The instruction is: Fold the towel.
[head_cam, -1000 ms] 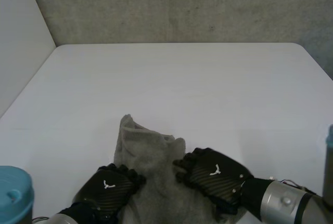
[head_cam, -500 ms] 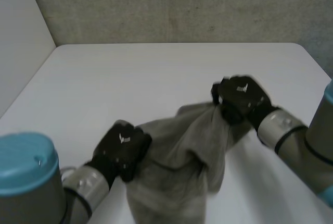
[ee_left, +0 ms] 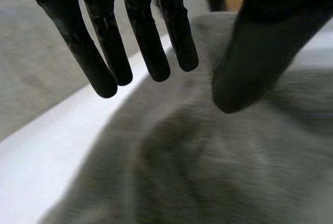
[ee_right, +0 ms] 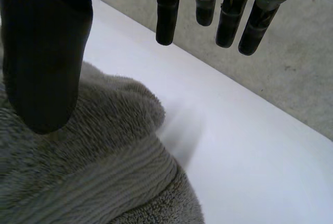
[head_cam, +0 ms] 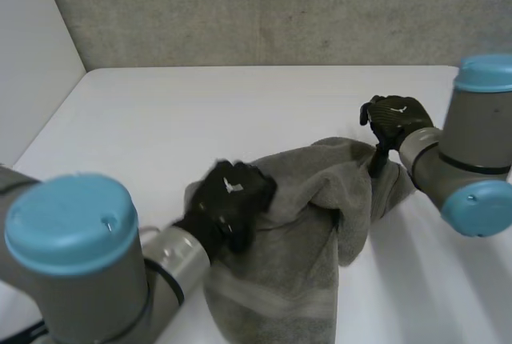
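Grey towel [head_cam: 304, 224] lies bunched on the white counter [head_cam: 240, 112], on the robot's side of it. It is humped through the middle and trails toward the near edge, not flat, and no clean fold can be read in it. Left robot hand [head_cam: 228, 200] sits over the towel's left part. In its wrist view the fingers [ee_left: 106, 57] are straight and held apart from the thumb [ee_left: 255, 52], just above the pile, with no cloth caught between them. Right robot hand [head_cam: 394, 118] stands at the towel's far right edge. Its wrist view shows straight fingers [ee_right: 229, 21] out over bare counter and the thumb [ee_right: 44, 52] well apart from them over the towel's rim, with nothing pinched. Whether that thumb touches the cloth cannot be told. Judgement: the two hands flank the cloth at opposite ends because a fold needs both ends controlled at once. The hump between them reads as slack, so the towel is under no tension. The fold is not yet made and the task is judged to be at an early stage. The next move likely calls for finding an edge or corner at each end and laying the towel flat. Risk: bunched layers hide the corners, so a pinch may take more than one layer.
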